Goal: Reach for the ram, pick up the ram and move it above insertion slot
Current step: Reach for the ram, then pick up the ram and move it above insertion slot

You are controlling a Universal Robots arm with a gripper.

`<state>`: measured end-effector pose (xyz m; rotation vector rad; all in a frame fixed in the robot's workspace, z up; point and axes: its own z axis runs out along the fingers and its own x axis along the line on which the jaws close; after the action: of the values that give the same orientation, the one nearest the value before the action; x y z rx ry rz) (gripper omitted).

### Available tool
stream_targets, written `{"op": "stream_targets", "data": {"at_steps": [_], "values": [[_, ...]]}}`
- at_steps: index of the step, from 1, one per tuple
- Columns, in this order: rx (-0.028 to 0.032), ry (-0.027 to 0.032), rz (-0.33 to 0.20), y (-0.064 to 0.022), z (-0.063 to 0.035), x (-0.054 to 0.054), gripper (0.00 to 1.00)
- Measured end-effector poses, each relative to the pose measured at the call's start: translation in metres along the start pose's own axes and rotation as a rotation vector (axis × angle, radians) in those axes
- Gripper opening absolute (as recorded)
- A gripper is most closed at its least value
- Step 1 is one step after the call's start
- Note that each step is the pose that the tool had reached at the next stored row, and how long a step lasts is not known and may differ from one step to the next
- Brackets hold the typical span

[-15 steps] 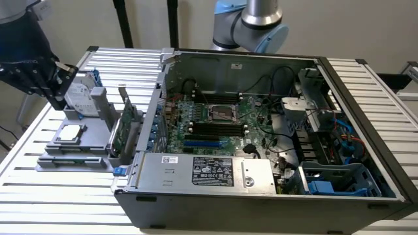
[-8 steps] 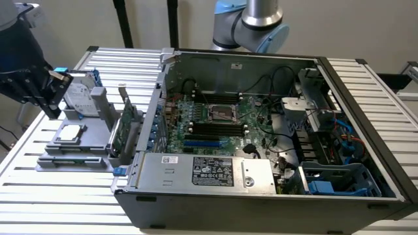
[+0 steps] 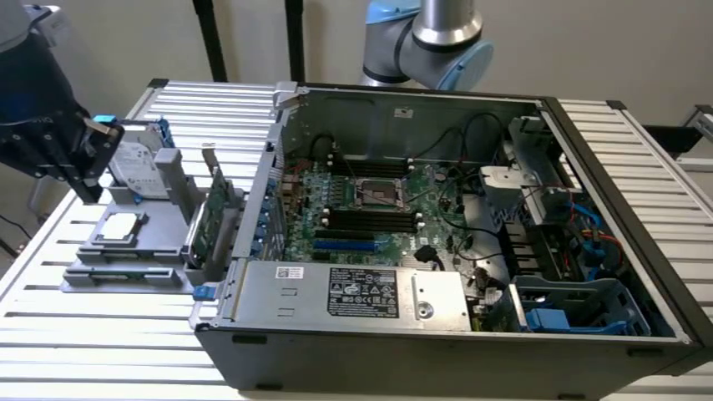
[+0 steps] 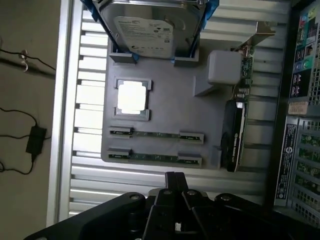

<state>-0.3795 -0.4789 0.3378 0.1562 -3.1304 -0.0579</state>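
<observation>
End effector, closed and empty, hovers near the ram, whose long axis parallels the table slats.

Oblique exterior, overhead wrist; shared grey tray

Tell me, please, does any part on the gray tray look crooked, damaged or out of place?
Nothing stands out. On the gray tray, the two ram sticks lie straight and parallel, the processor sits square to the tray's edges, and the hard drive looks evenly seated.
</observation>
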Motion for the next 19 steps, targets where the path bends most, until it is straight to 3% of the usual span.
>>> {"op": "stream_targets", "data": {"at_steps": [19], "values": [[0.0017,0.0128,-0.345,0.0000,0.0001,0.0000,0.11]]}}
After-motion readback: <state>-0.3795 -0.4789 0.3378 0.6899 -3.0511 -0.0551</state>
